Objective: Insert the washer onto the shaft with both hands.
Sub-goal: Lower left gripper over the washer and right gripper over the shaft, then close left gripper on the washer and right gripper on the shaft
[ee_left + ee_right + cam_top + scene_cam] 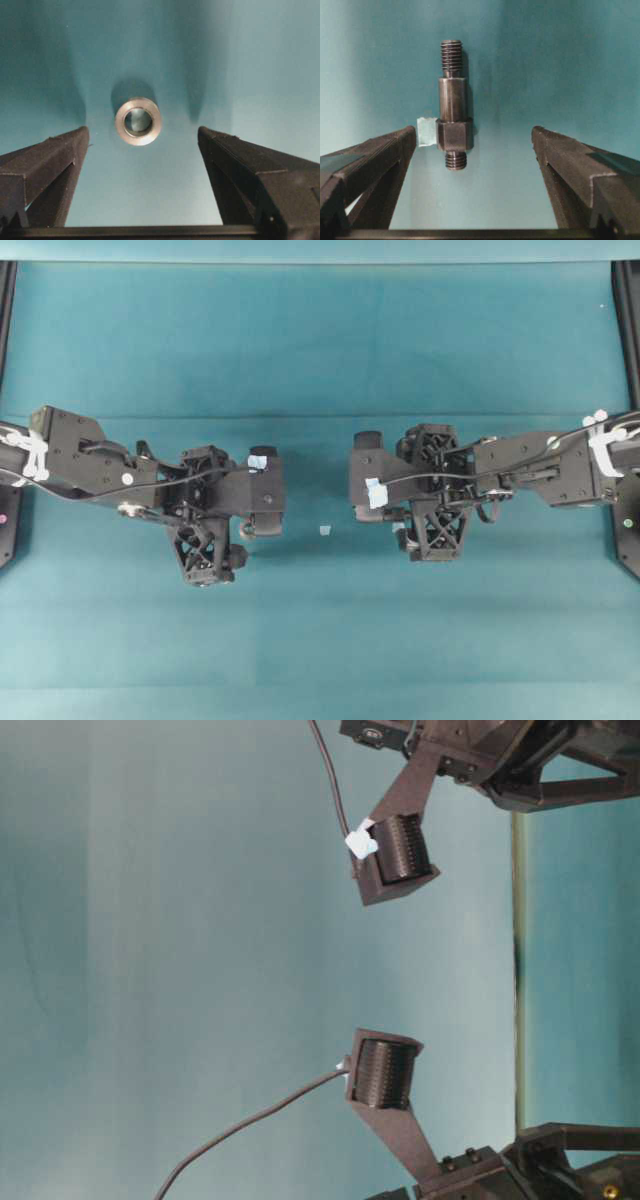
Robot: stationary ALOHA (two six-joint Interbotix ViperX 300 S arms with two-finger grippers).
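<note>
Claws spread wide, pointing down: left claw (142,150) above washer (138,121), right claw (472,150) above shaft (453,105).

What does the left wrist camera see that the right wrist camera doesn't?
Only the left wrist view shows the washer, a silvery ring lying on the teal table ahead of the open left gripper, touching neither finger.

Only the right wrist view shows the shaft, a dark stepped rod with threaded ends, lying flat ahead of the open right gripper, with a small pale tape square beside its collar.

Both show two black fingers spread wide, holding nothing, over the same teal surface.
</note>
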